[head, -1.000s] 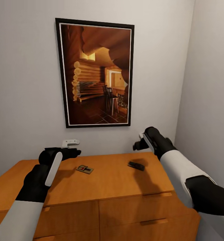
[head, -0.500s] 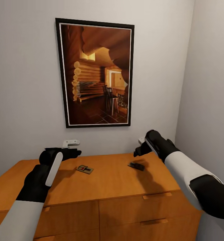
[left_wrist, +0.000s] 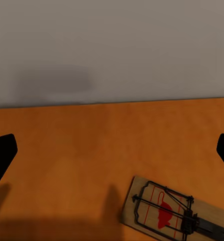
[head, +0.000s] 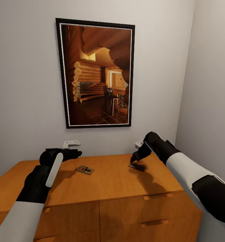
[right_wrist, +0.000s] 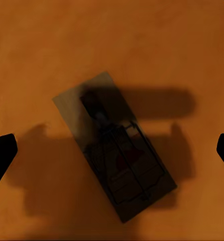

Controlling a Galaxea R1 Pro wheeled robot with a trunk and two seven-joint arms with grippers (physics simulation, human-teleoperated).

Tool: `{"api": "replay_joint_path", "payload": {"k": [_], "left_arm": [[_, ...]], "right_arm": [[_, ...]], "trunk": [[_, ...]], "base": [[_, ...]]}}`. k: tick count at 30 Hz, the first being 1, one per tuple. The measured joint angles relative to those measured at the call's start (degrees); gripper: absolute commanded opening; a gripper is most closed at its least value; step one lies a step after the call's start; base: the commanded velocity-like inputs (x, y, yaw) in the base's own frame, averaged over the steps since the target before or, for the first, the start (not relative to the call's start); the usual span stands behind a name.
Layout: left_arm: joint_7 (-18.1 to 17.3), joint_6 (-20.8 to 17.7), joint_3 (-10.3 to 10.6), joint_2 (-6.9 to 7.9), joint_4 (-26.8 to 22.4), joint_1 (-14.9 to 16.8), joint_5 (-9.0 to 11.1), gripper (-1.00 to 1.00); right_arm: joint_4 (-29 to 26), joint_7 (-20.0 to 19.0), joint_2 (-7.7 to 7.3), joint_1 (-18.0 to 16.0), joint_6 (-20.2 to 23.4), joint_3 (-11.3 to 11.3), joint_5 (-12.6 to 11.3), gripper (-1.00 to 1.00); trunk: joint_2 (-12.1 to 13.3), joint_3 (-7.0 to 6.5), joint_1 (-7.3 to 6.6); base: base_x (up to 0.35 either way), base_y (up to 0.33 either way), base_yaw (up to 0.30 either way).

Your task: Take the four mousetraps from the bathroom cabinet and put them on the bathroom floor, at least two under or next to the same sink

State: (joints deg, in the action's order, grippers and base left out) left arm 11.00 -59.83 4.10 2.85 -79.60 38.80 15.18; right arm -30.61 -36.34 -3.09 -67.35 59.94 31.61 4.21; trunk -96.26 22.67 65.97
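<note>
Landmark: the cabinet (head: 102, 188), orange-brown, drawer fronts facing us, its flat top our bench.

Left part of the cabinet top: our left gripper (head: 73, 154) hovers above the rear edge, near the wall. From the left wrist view its fingertips (left_wrist: 2, 153) stand wide apart with bare wood between them. A small white piece seen against the wall here is part of that gripper.

Centre-left of the top: one mousetrap (head: 85, 170) lies flat, pale board, red mark under the wire, apart from our left gripper and clear of all cabinet edges. Open wood all round it.

Right part of the top: the second mousetrap (head: 137, 166) lies flat in shadow, turned askew to the cabinet front, set back from the right edge. Our right gripper (head: 135, 158) hangs directly over it, fingers spread to either side, not touching.

Above the cabinet's middle hangs a framed picture (head: 95, 73). The side wall (head: 210, 101) stands close off the cabinet's right end.
</note>
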Motion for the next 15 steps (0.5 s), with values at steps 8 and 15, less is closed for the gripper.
{"api": "replay_joint_path", "payload": {"k": [8, 15], "left_arm": [[0.0, 0.0, 0.0, 0.0, 0.03, 0.0, 0.03, 1.0], [0.0, 0.0, 0.0, 0.0, 0.09, 0.0, 0.04, 1.0]], "right_arm": [[-0.21, -3.1, -0.18, 0.0, 0.01, 1.35, -0.06, 1.0], [-0.22, -7.98, -1.65, 0.0, 0.01, 6.6, 0.28, 1.0]], "trunk": [[0.0, 0.0, 0.0], [0.0, 0.0, 0.0]], "base": [[0.0, 0.0, 0.0], [0.0, 0.0, 0.0]]}}
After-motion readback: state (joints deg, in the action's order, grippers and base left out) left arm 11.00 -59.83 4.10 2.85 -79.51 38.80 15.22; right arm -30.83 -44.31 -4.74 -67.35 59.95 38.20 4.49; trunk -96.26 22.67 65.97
